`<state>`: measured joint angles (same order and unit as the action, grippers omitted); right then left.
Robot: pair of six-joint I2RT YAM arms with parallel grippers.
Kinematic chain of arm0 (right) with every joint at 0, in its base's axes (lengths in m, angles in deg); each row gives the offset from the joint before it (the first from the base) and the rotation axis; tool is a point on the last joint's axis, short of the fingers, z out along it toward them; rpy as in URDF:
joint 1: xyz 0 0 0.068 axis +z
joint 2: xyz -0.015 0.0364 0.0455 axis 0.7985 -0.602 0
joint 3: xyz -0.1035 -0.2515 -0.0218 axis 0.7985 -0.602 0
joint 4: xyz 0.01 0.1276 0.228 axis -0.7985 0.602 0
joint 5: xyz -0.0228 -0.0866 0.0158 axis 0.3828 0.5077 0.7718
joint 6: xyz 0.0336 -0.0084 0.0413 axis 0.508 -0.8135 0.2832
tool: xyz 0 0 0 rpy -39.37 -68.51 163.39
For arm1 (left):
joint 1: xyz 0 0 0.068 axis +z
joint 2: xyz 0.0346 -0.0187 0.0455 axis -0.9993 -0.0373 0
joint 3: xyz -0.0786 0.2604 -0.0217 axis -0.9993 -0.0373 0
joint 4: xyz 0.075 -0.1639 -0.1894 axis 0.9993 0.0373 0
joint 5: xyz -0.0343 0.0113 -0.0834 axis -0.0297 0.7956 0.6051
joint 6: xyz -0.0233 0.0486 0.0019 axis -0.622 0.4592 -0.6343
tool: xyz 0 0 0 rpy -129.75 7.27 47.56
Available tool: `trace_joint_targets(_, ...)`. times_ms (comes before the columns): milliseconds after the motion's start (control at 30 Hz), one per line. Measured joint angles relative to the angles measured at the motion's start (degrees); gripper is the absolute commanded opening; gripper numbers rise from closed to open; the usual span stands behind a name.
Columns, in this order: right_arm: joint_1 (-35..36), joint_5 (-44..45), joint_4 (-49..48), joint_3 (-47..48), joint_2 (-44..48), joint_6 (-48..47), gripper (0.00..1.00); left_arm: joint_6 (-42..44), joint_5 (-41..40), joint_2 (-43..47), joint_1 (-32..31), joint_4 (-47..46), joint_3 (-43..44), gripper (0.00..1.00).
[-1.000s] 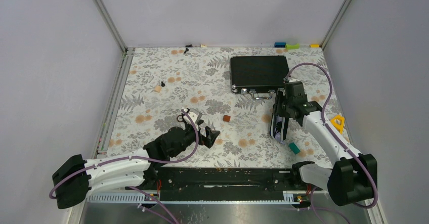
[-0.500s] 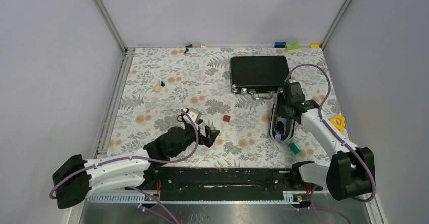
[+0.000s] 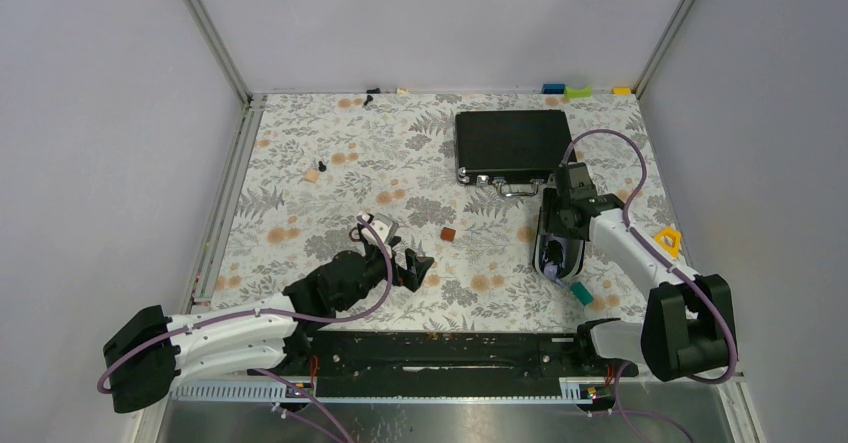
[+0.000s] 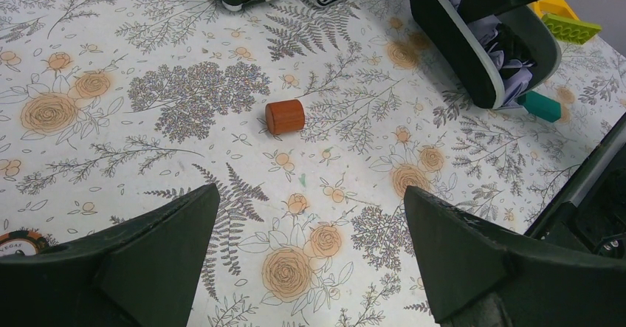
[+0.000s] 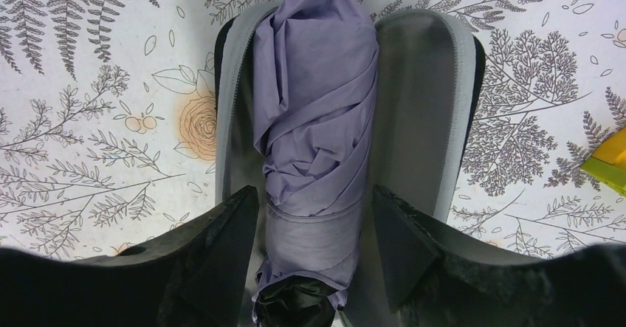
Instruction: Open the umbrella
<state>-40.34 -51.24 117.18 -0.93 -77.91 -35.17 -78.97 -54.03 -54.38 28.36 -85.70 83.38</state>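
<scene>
The umbrella point(image 5: 317, 120) is folded, a lavender roll with a black end, and lies inside an open black clamshell case point(image 5: 421, 120) with grey lining. My right gripper point(image 5: 316, 227) is open, with its fingers on either side of the umbrella's near end and a narrow gap on each side. From above, the right gripper point(image 3: 558, 231) hangs over the case point(image 3: 541, 235), and a little lavender point(image 3: 553, 255) shows. My left gripper point(image 4: 310, 224) is open and empty over the floral cloth, left of the case point(image 4: 450, 39); from above the left gripper point(image 3: 418, 268) sits near the table's front middle.
A flat black briefcase point(image 3: 512, 143) lies behind the case. A brown cylinder point(image 3: 448, 234) lies between the arms and shows in the left wrist view point(image 4: 285, 116). A teal block point(image 3: 581, 292) and a yellow triangle point(image 3: 667, 240) lie by the case. A beige block point(image 3: 312, 175) lies at the left.
My right gripper has shifted slightly over the case, and more of the lavender umbrella shows inside it. The left arm has not moved.
</scene>
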Motion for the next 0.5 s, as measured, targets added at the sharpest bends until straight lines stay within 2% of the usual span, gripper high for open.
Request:
trace_joint_targets(233, 0.0, -1.0, 0.0, 0.0, -2.8, 1.1, 0.69, 0.0, 0.0, 0.1, 0.0, 0.3, 0.0, 0.99)
trace_joint_targets(333, 0.0, -1.5, 0.1, 0.7, -5.2, 1.8, 0.66, 0.0, 0.0, 0.1, 0.0, 0.3, 0.0, 0.99)
trace_joint_targets(500, 0.0, -1.9, 0.6, 2.9, -9.4, 2.6, 0.55, 0.0, -0.1, 0.8, 0.0, 0.5, 0.0, 0.99)
